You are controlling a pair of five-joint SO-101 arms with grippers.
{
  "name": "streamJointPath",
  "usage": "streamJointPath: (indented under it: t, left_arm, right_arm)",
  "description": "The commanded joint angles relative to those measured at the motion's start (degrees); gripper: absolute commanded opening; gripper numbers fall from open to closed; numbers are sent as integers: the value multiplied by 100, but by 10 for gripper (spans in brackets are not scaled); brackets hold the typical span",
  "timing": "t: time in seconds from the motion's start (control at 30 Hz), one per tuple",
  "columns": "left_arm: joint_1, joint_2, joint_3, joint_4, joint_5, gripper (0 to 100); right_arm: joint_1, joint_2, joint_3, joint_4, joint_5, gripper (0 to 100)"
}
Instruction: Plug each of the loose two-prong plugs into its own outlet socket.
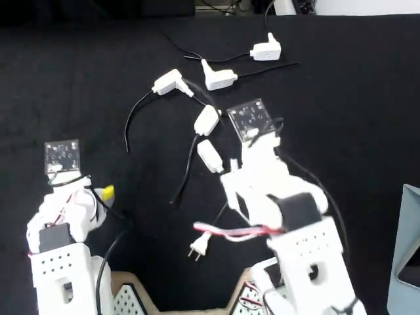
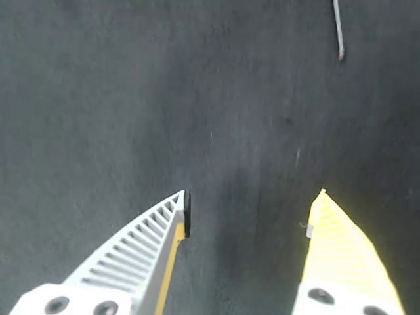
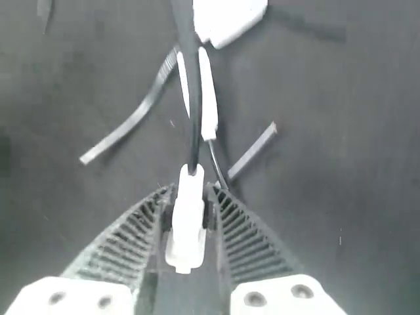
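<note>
In the right wrist view my right gripper (image 3: 190, 191) is shut on a small white plug body (image 3: 186, 223), whose black cable (image 3: 191, 92) runs away from the fingers toward another white piece (image 3: 230, 16). From above, the right arm (image 1: 262, 167) stands mid-table beside a white oblong piece (image 1: 210, 156) and a white plug (image 1: 207, 120). A loose two-prong plug (image 1: 197, 248) on a black cable lies near the front. Three more white plug or socket pieces (image 1: 172, 82), (image 1: 220, 77), (image 1: 266, 49) lie farther back. My left gripper (image 2: 252, 197) is open over bare black cloth, at the front left (image 1: 102, 193).
Black cables (image 1: 134, 115) curl across the black cloth between the white pieces. A red-and-white wire bundle (image 1: 230, 231) hangs off the right arm. A grey box edge (image 1: 407, 249) stands at the right. A thin cable end (image 2: 338, 33) lies beyond the left gripper.
</note>
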Motion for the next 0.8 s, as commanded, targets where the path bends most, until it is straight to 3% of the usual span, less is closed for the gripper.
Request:
streamJointPath:
  t: [0.0, 0.2, 0.5, 0.77]
  left_arm:
    - [66, -70, -840, -53, 413, 299]
    - [101, -70, -1464, -53, 853, 299]
    - [1534, -70, -1684, -88, 1459, 299]
    - [2237, -105, -2237, 35, 1908, 299]
  right_arm:
    - [-316, -514, -277, -316, 0, 11]
    - [-738, -822, -277, -563, -9, 11]
    - [-1609, -840, -277, -536, -519, 11]
    - [-2295, -848, -268, -519, -659, 11]
